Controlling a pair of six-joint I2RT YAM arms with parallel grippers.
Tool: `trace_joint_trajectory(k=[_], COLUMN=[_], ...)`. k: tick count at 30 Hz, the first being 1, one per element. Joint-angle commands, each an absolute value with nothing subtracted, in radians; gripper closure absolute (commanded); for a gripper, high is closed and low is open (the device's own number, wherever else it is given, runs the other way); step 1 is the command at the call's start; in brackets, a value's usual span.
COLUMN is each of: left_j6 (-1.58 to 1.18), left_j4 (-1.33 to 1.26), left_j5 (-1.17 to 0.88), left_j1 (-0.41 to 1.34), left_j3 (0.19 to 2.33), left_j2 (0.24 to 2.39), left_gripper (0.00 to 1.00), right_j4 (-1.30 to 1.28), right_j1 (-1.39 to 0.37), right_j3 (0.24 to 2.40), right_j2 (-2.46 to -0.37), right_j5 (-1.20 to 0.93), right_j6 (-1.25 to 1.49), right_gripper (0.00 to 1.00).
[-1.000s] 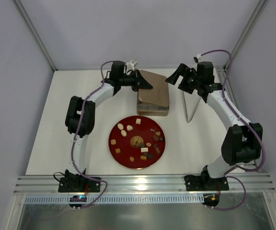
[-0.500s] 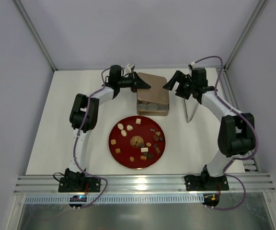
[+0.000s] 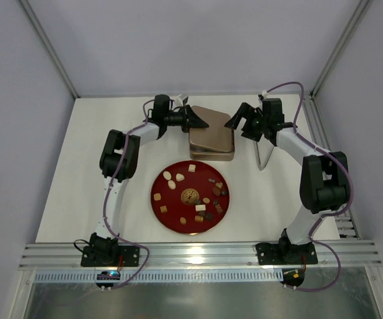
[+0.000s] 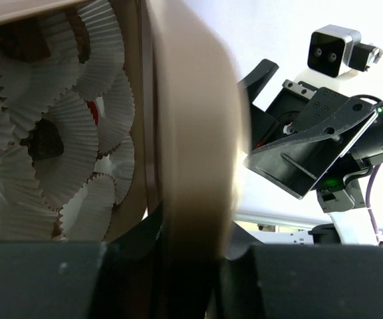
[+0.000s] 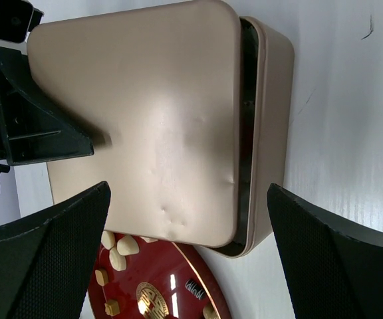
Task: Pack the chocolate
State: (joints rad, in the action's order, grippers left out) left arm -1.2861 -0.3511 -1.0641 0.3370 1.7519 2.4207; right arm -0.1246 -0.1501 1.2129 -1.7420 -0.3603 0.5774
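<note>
Assorted chocolates (image 3: 178, 177) lie on a round red plate (image 3: 157, 203) mid-table; some show in the right wrist view (image 5: 126, 244). Behind the plate stands the gold tin (image 3: 211, 154). My left gripper (image 3: 201, 120) is shut on the edge of the tin lid (image 3: 211, 127). In the left wrist view the lid edge (image 4: 195, 133) runs between the jaws, and white paper cups (image 4: 65, 133) fill the tin, a dark chocolate (image 4: 45, 143) in one. My right gripper (image 3: 235, 123) is open and empty at the tin's right side. The lid (image 5: 145, 113) sits offset over the base (image 5: 274, 119).
A thin bent metal rod (image 3: 264, 149) lies on the table right of the tin, under my right arm. Grey walls close the table on three sides. The arm bases stand on the rail at the near edge.
Both grippers have closed in on the tin. The left gripper has come down with the lid. The right gripper has come down beside the tin's right edge.
</note>
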Motion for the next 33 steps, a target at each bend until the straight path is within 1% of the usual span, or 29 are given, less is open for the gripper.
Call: trace_joint_trajectory(k=[1,5,8,14,21,23,24,33], left_j6=[-1.232,-1.169,-1.115,-1.072,-1.060,-1.048,-1.043,-0.996], left_j4=[-0.307,-0.221,-0.152,-0.103,-0.087,-0.081,-0.072,-0.023], left_j5=[-1.101,-1.092,-1.083,-1.072,-1.069,-1.071,-1.072,-1.051], left_j1=[0.325,0.321,0.314,0.301,0.279,0.276,0.275,0.247], left_j3=[1.802,1.802,1.802,1.784,1.756,1.752,1.750,1.726], left_j2=[2.402,2.385,2.376,2.350,2.318,2.313,2.312,2.287], left_gripper=[0.78,0.66,0.59,0.53,0.50,0.42,0.41,0.43], right_j4=[-0.063,-0.057,-0.055,-0.055,-0.057,-0.055,-0.055,-0.058], right_j1=[-0.161,-0.167,-0.169,-0.172,-0.176,-0.178,-0.178,-0.181], right_j3=[1.206,1.197,1.195,1.190,1.183,1.177,1.178,1.173], right_j2=[-1.750,-1.753,-1.753,-1.753,-1.755,-1.753,-1.753,-1.753], right_j5=[-0.350,-0.348,-0.348,-0.345,-0.341,-0.337,-0.337,-0.334], right_j6=[0.561,0.561,0.561,0.560,0.557,0.555,0.555,0.551], right_gripper=[0.00,0.00,0.00,0.01,0.01,0.01,0.01,0.02])
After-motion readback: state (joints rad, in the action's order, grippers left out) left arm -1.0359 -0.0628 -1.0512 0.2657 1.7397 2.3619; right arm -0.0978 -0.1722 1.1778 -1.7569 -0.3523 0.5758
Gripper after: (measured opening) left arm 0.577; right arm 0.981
